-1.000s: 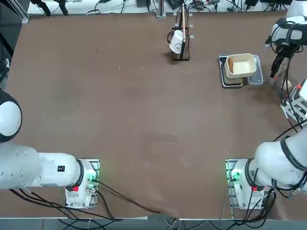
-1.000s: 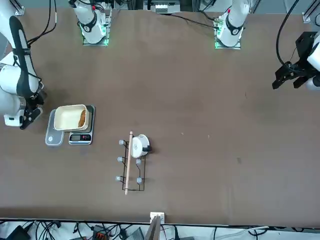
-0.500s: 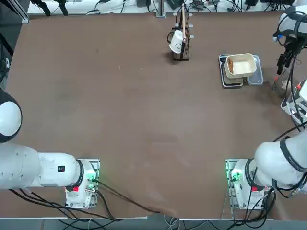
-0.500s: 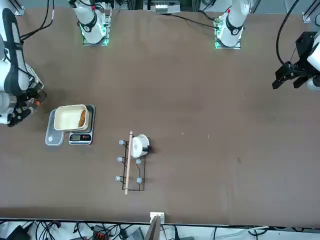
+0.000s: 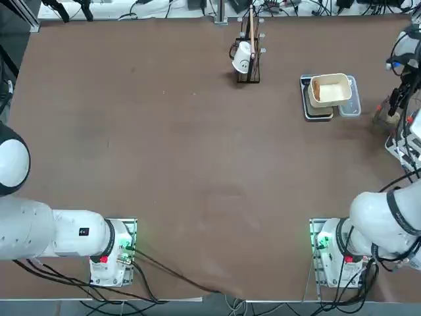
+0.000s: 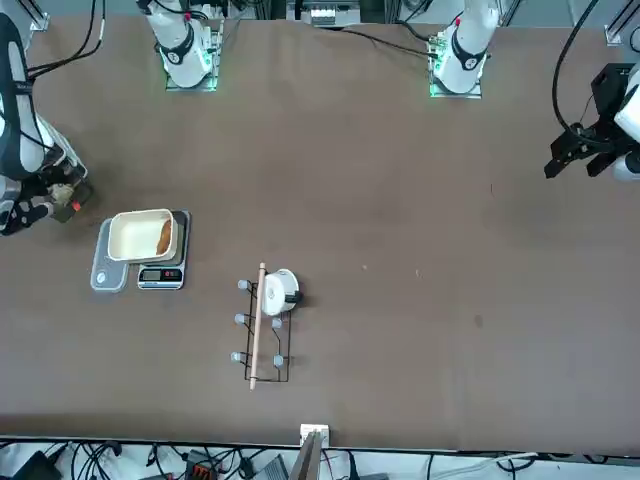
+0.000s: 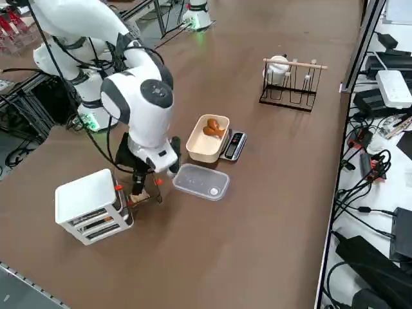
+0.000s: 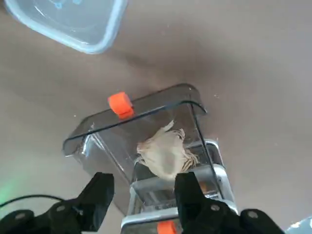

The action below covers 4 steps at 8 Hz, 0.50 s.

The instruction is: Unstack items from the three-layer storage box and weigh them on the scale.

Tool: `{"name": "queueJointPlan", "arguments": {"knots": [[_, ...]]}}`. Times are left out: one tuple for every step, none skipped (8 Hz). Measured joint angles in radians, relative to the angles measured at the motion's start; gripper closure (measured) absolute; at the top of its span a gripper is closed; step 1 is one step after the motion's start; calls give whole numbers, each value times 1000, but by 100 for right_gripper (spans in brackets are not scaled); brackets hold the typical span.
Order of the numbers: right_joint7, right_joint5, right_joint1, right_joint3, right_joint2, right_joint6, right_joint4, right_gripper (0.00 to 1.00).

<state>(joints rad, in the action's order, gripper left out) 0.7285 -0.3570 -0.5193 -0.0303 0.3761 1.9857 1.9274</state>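
The white three-layer storage box stands near the table's right edge, and one clear drawer with an orange knob is pulled out of it. A pale tan item lies in that drawer. My right gripper hangs just above the drawer, open, with the item between and beyond its fingertips, not gripped. It also shows as the right gripper beside the box. An orange-brown item lies in the cream tub, which sits on the dark scale.
A clear plastic tray lies between the tub and my gripper. A black wire rack with a white cup stands farther along the table. Cables and devices line the table's far edge.
My right gripper has moved from beside the tub toward the storage box at the table's right edge and now sits over the pulled-out drawer. The tub, scale and tray have not moved.
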Motion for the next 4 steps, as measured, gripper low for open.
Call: {"name": "queueJointPlan", "arguments": {"knots": [[-3, -5, -7, 1, 0, 32, 15, 22], [-4, -8, -16, 1, 1, 52, 26, 22], [-4, -10, -22, 1, 1, 68, 35, 22], [-4, -24, -26, 1, 2, 88, 45, 22]]}}
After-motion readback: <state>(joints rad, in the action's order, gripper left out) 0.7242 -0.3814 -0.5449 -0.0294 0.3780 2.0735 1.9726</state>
